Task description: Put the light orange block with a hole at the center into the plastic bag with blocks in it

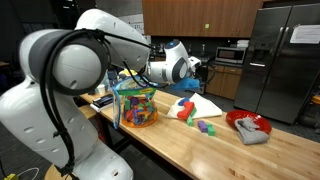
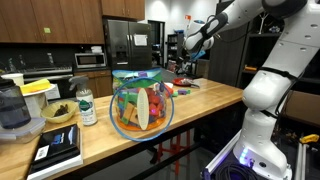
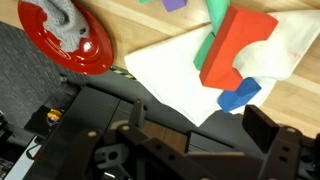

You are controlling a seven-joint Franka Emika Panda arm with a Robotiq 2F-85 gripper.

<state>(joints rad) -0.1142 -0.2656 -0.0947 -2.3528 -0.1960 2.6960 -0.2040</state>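
Judging from the task wording, the light orange block is looking like a small, flat, stiff toy piece, light to lift and probably smooth enough to slip; pinching it across two opposite flat edges, with the hole left clear, is seeming the surest hold; nothing is suggesting that it is fragile. In an exterior view the plastic bag is standing towards the left of the worktop, thin-walled and soft, so dropping the piece in from above is looking easier than pushing it in.

Reading the wrist view from left to right, a red bowl holding a grey cloth is sitting at the top left; next a white sheet is lying on the wood; on it a green block is leaning beside a red block, with a blue piece just below. The gripper is filling the bottom of that view, its jaws spread wide and gripping nothing.

Where the light orange block is lying I cannot tell; it is not showing among those loose pieces, and in both exterior views the pile is too small to sort. A pale orange shape is showing through the bag, but whether it has a hole is not readable; a purple piece is being cut off by the top edge.
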